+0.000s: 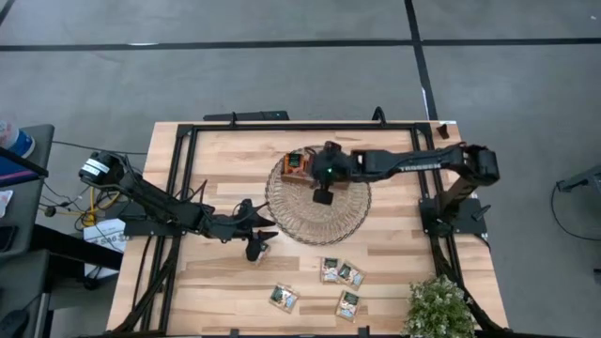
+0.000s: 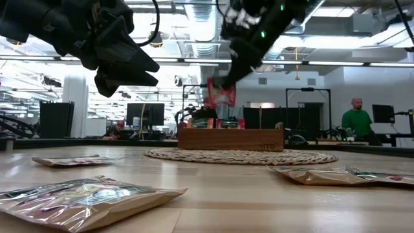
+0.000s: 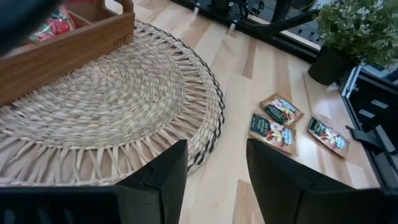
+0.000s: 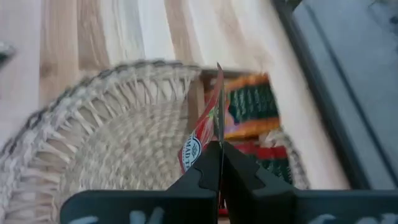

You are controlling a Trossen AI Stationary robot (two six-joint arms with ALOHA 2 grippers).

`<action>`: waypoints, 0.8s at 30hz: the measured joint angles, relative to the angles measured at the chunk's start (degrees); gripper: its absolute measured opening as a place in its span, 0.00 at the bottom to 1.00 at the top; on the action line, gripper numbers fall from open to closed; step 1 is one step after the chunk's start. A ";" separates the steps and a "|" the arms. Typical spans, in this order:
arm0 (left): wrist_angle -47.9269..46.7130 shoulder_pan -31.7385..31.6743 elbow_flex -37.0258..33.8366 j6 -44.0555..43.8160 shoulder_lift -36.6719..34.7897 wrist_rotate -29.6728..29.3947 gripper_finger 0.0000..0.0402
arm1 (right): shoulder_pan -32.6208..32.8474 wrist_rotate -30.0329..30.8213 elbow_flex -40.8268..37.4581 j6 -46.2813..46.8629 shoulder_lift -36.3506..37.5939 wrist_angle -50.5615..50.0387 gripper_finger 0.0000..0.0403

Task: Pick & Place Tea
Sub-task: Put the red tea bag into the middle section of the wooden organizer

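My right gripper [image 1: 322,196] hangs over the round wicker mat [image 1: 317,218], shut on a red tea sachet [image 2: 222,94]. The sachet is above the brown wooden tray [image 1: 299,165], which sits across the middle of the mat's far part with red sachets inside. My left gripper [image 1: 257,246] stands open and holds nothing at the mat's near left rim. A pale sachet [image 1: 263,253] lies flat on the table right below it. Several more sachets [image 1: 339,272] lie flat near the front edge. My right gripper pinches the red sachet between its two fingers. In the right wrist view the sachet shows edge-on, with its part next to the fingertips [image 4: 212,138] held and the rest reaching out past them. The fingers slant down from the table's right. The sachet hangs clear above the mat.
A potted plant [image 1: 439,306] stands at the table's near right corner. Loose sachets [image 3: 272,132] lie between it and the mat. A black frame [image 1: 184,150] runs along the table's edges. People sit and stand in the room beyond [image 2: 357,123].
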State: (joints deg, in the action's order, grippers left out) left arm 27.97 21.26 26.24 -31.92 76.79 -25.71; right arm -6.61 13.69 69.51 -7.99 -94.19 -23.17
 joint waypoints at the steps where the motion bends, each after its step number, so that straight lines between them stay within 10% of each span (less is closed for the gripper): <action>1: 0.04 0.00 0.02 -0.38 0.00 0.00 0.39 | -1.16 -1.02 -0.86 -0.15 -0.03 0.15 0.00; 24: 0.00 -0.02 0.00 -0.95 0.02 0.22 0.39 | -5.87 -3.20 -5.18 -1.50 -7.15 4.03 0.00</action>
State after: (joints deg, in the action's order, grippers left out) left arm 27.98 21.24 26.24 -32.87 76.82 -25.49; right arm -12.48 10.48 64.34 -9.50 -101.34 -19.14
